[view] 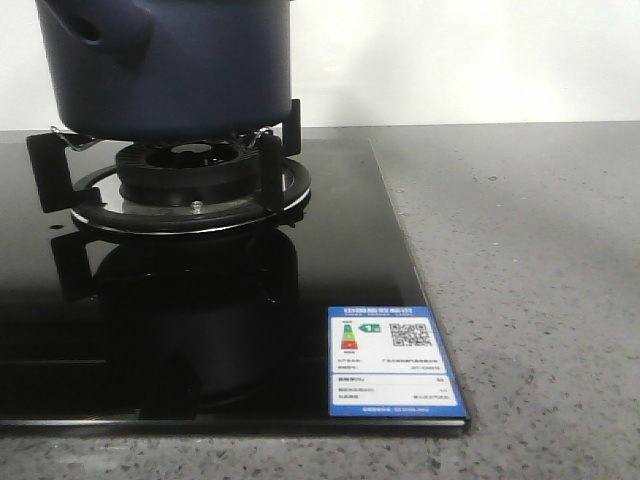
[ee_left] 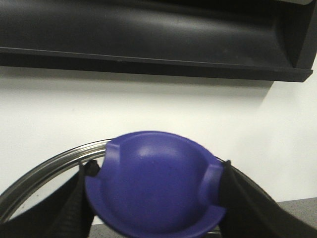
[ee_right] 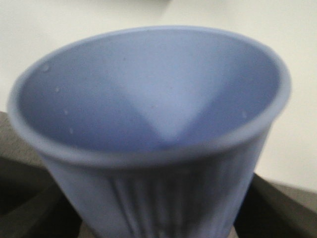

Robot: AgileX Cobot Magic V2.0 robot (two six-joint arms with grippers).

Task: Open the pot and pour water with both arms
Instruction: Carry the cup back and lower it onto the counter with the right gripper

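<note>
Biggest thing first: the black hob (view: pixel 200 330) fills the front view on a grey counter (view: pixel 540 300), and the pot (view: pixel 170 65) sits on the burner (view: pixel 190 185) at its far left, top cropped, so whether its lid is on cannot be told from here. Neither arm shows in that view at all. Over to the left wrist view: the left gripper (ee_left: pixel 156 198) has its dark fingers (ee_left: pixel 64 208) closed against either side of a blue knob (ee_left: pixel 156 191), and a curved metal rim (ee_left: pixel 44 171) behind it looks like the lid's edge, lifted against a white wall (ee_left: pixel 148 109) — probably the lid, though only an arc shows. Right wrist view: a pale ribbed cup (ee_right: pixel 148 129) fills the frame, mouth towards the camera, and the right gripper (ee_right: pixel 158 228) appears clamped round its base, fingers only dark blurs at the edges. The cup's inside looks dry or nearly so, with just a few droplets; hard to say more through the blur. For the pour, my call: keep the lid well aside, bring the cup's lip over the pot before tilting, and tip slowly. Smallest item, a blue label (view: pixel 393 362) at the hob's near corner.
</note>
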